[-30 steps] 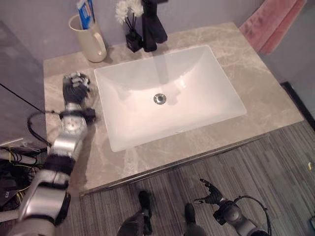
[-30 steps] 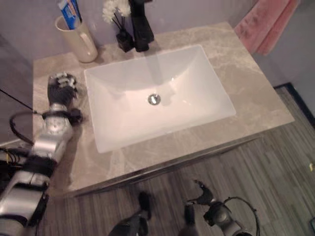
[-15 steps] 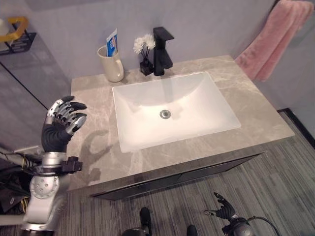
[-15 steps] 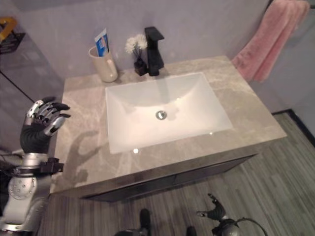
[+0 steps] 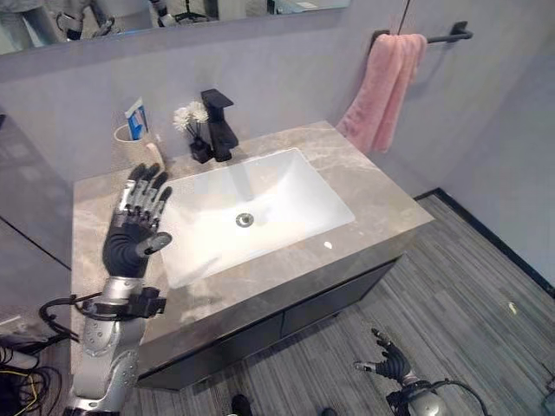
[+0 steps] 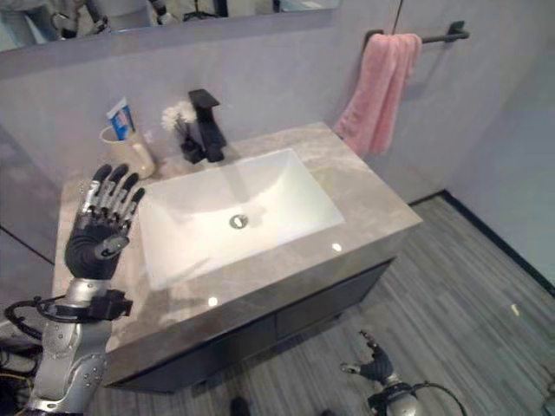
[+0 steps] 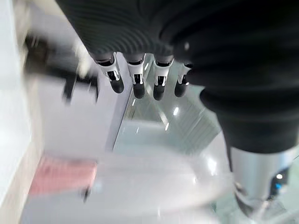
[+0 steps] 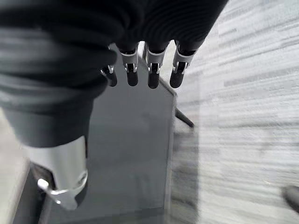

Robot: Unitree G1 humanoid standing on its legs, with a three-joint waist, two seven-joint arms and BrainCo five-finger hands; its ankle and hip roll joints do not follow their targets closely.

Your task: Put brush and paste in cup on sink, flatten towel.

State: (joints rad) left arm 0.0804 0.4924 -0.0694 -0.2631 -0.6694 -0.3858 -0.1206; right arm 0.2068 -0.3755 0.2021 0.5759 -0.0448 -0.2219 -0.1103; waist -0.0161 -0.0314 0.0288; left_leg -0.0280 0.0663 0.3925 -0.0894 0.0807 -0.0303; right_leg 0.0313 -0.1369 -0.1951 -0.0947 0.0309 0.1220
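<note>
A beige cup stands at the counter's back left corner with a blue and white paste tube upright in it. A pink towel hangs bunched at one end of a black wall bar, to the right of the sink. My left hand is raised above the counter's left side, open, fingers straight and spread, holding nothing. The left wrist view has those straight fingers with the towel blurred beyond. My right hand hangs low over the floor, open and empty.
A white rectangular sink is set in the grey marble counter. A black faucet and a small dark vase of white flowers stand behind it. Dark cabinet fronts sit under the counter, and a mirror hangs above.
The camera has pulled back and tilted up, so the whole picture shifted. My left hand lifted off the counter beside the sink and now stands raised with fingers spread. The right hand stayed low.
</note>
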